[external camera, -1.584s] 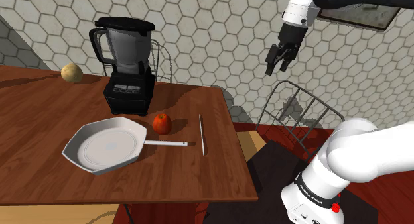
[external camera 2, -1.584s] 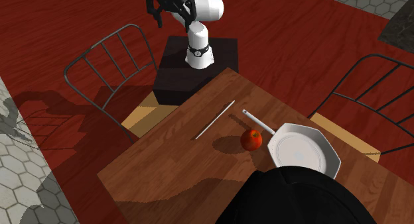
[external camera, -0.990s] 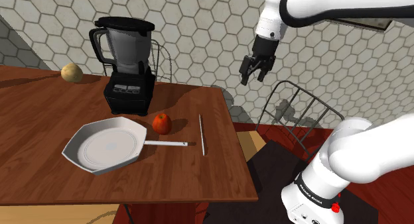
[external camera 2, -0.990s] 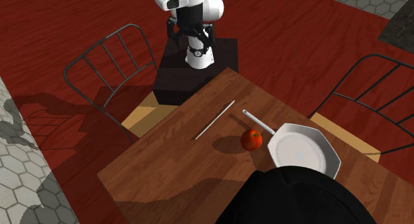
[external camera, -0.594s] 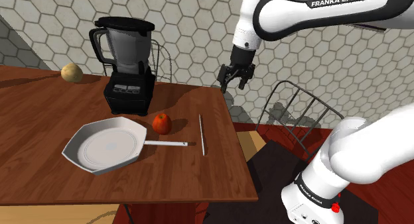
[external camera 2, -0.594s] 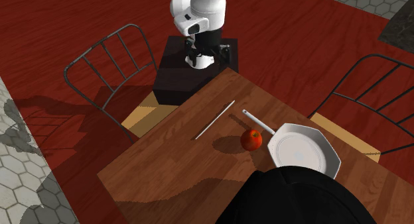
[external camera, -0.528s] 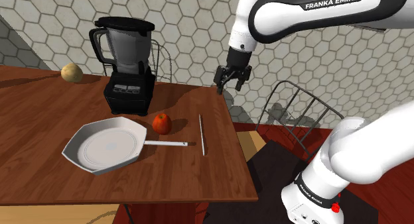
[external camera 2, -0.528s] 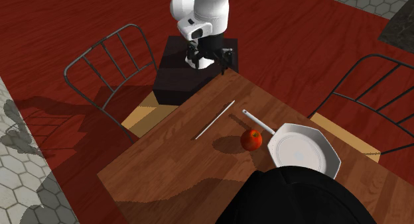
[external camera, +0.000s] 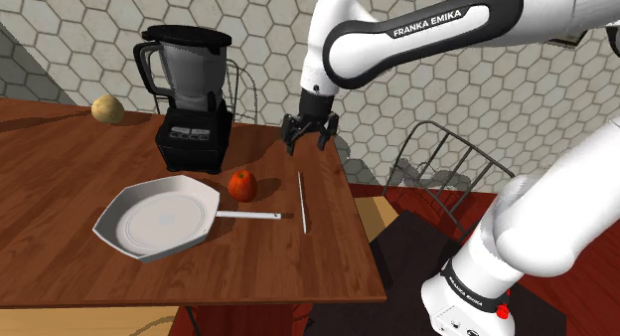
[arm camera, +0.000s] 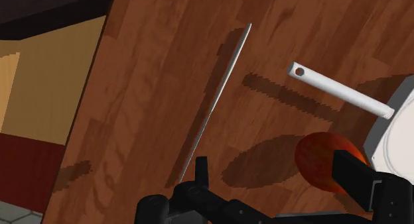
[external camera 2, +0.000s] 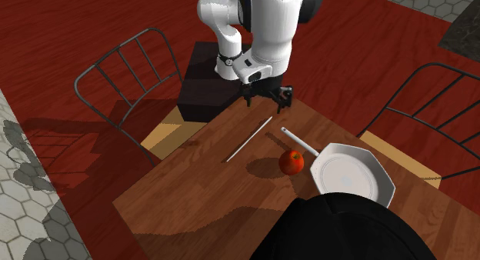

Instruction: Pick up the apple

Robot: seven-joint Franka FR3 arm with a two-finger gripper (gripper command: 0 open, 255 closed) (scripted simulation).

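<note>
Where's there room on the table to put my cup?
Bare wood lies along the wooden table's near edge, in front of the white pan, and between the pan and the yellowish round thing. It is crowded around the red apple, between black blender, pan handle and thin white stick.

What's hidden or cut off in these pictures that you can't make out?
Apple, wrist view: one black finger of the jaws covers part of it.
Pan, second exterior view: the black blender hides part of its rim.
Table, shoulder view: cut off by the left edge.
</note>
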